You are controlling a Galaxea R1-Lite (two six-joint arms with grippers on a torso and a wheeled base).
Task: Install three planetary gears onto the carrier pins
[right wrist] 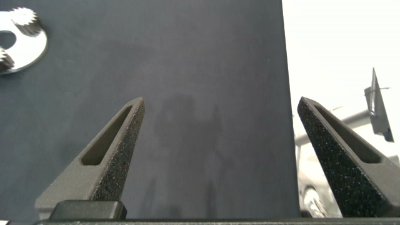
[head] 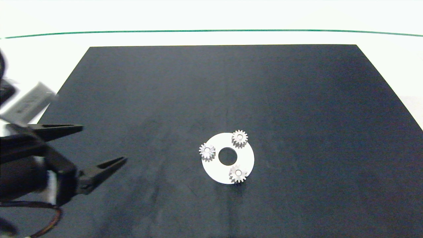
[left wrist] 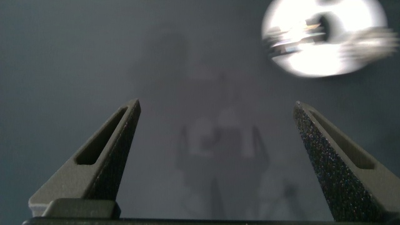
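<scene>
On the dark mat lies the white carrier disc (head: 246, 158) with a large centre hole. Three silver planetary gears sit on its pins: one at the far side (head: 240, 138), one at the left (head: 207, 151), one at the near side (head: 237, 174). The white pin tops show through the gears' centre holes. My left gripper (head: 104, 143) hovers open and empty at the left of the mat, well away from the disc (left wrist: 322, 34). My right gripper (right wrist: 219, 106) is open and empty over the mat's right edge, out of the head view; the disc (right wrist: 28, 47) shows at its view's corner.
The dark mat (head: 297, 99) covers most of the white table (head: 396, 59). A green line (head: 211, 31) runs along the table's far side. Cables (head: 49, 221) trail under the left arm. Metal parts (right wrist: 375, 112) show beyond the mat's edge in the right wrist view.
</scene>
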